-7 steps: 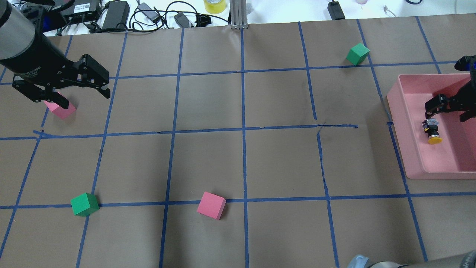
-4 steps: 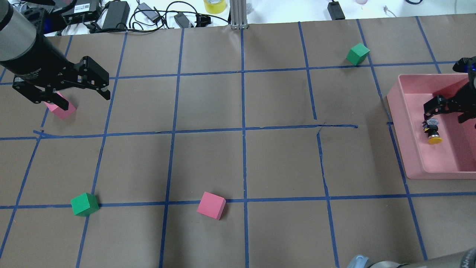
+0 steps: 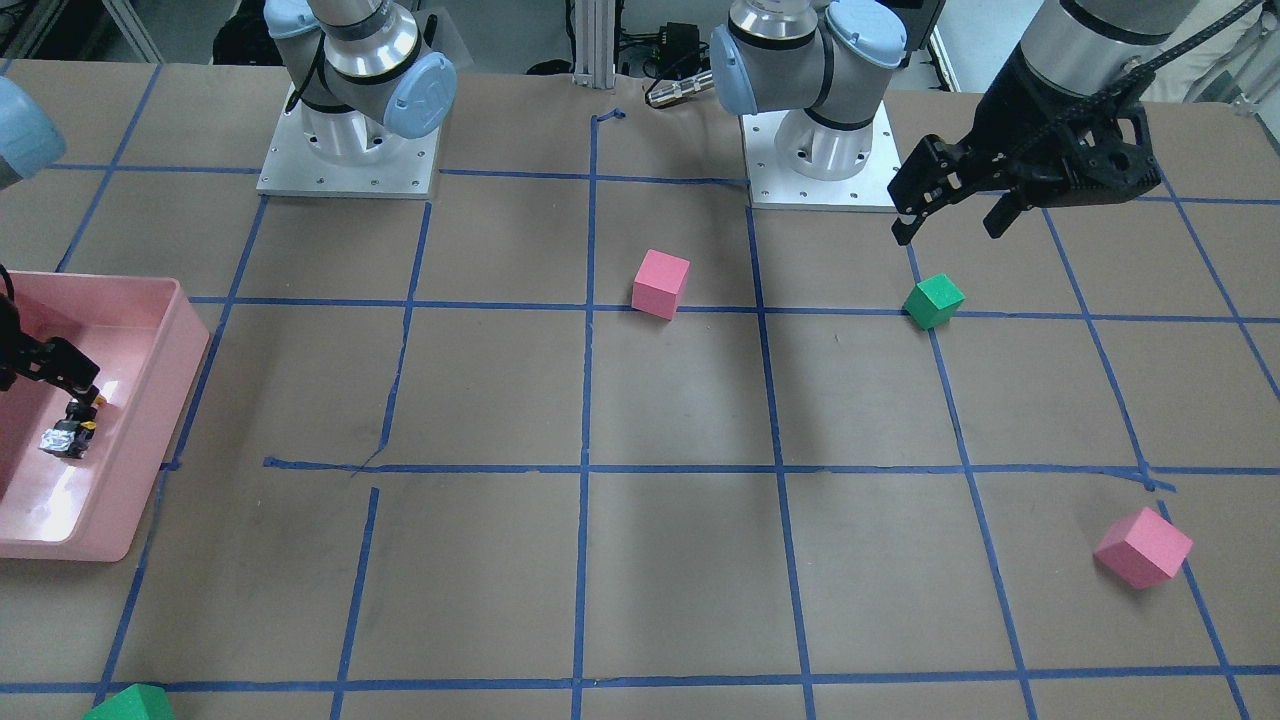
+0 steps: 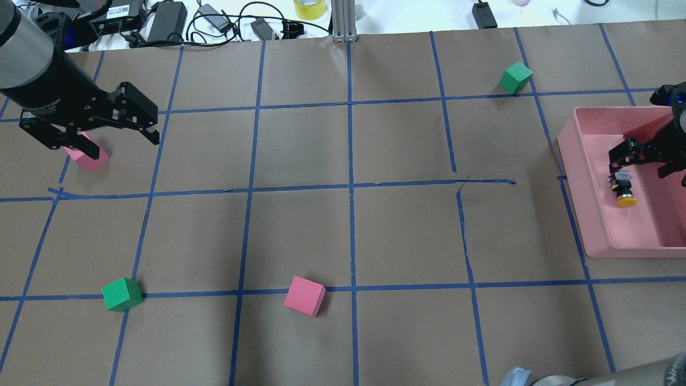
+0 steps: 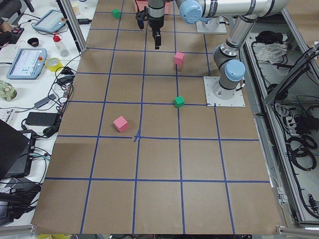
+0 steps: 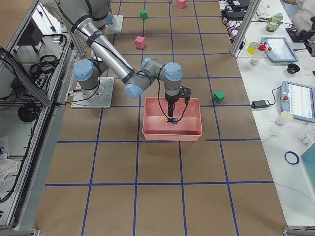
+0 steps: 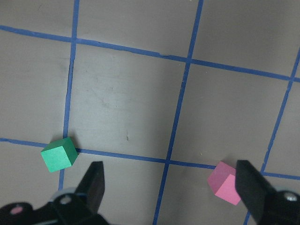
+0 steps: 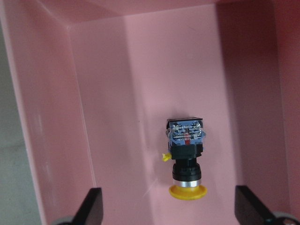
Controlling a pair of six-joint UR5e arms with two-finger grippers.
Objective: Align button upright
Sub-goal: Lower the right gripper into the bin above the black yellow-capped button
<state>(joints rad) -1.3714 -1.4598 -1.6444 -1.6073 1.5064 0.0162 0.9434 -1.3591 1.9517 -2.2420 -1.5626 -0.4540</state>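
The button [image 4: 623, 188] lies on its side on the floor of the pink tray [image 4: 569, 161], yellow cap toward the robot and silvery contact block away. My right gripper [image 4: 643, 161] hangs open above it, holding nothing. In the right wrist view the button [image 8: 186, 159] sits between and ahead of the two spread fingers [image 8: 91, 208], apart from both. It also shows in the front-facing view [image 3: 68, 435]. My left gripper [image 4: 120, 142] is open and empty above the far left of the table, over bare table between a green cube and a pink cube [image 4: 88, 156].
A green cube [image 4: 122, 294] and a pink cube [image 4: 304, 295] sit near the front. Another green cube [image 4: 515, 77] sits at the back right. Cables and power bricks [image 4: 166, 19] lie beyond the back edge. The tray walls [image 8: 47, 117] close in around the button.
My right gripper has barely moved above the tray. The button has not moved. The left gripper has barely shifted.
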